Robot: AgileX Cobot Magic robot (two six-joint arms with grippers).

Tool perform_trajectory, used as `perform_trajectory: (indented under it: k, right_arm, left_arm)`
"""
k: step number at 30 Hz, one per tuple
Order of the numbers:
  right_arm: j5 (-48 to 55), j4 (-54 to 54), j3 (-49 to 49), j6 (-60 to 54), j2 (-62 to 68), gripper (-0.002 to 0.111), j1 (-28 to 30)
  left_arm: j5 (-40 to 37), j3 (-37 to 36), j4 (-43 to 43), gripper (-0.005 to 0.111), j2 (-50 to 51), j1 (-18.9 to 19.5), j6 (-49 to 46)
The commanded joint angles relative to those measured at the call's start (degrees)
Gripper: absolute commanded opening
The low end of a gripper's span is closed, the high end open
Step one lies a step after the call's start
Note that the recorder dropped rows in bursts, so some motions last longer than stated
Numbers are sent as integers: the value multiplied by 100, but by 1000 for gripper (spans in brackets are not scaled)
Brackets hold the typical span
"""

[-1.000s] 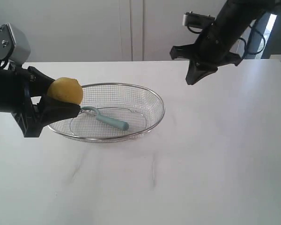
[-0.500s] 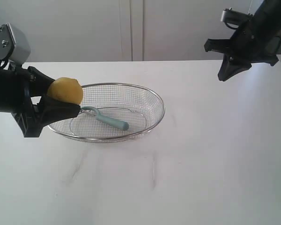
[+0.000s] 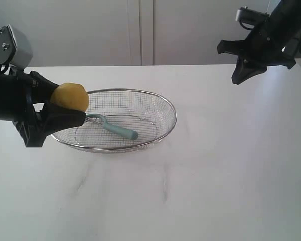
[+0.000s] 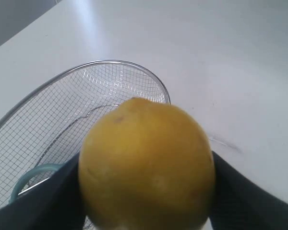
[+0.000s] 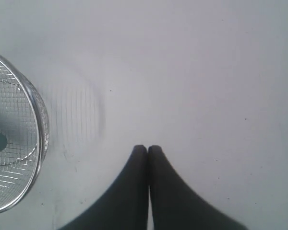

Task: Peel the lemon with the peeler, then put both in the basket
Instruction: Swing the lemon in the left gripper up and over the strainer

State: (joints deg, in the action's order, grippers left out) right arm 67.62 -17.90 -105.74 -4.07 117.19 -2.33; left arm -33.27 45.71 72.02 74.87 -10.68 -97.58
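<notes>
The left gripper (image 3: 64, 104) grips the lemon (image 3: 71, 96) between its dark fingers (image 3: 65, 118), raised at the left rim of the basket (image 3: 168, 111). The lemon is a plump, matte, deep-yellow oval with a small nub at one end and a few faint darker specks. Yellow skin covers every side that shows. The peeler (image 3: 116, 129) lies inside the basket, with its pale teal handle toward the centre and its teal head toward the lemon. The right gripper (image 3: 240, 76) hangs high above the white table (image 3: 215, 170), well apart from the basket, its fingers pressed together on nothing
</notes>
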Motion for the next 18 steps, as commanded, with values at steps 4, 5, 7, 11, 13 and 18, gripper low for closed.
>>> perform_trajectory:
  k: [4,5,7,11,13,18]
  right_arm:
    - [-70,10,-43,18,-63,0,33]
    - [-70,10,-43,18,-63,0,33]
    - [-70,10,-43,18,-63,0,33]
    - [-70,10,-43,18,-63,0,33]
    - [-70,10,-43,18,-63,0,33]
    - [-82,10,-43,18,-63,0,33]
  left_arm:
    - [-69,-33,210,0,-21,6,4]
    - [-69,-33,210,0,-21,6,4]
    - [-70,-33,210,0,-21,6,15]
    - [101,-33,252,0,-21,6,270]
    - [226,-33,252,0,-21,6,472]
    - [204,117,182,0,-21,6,961]
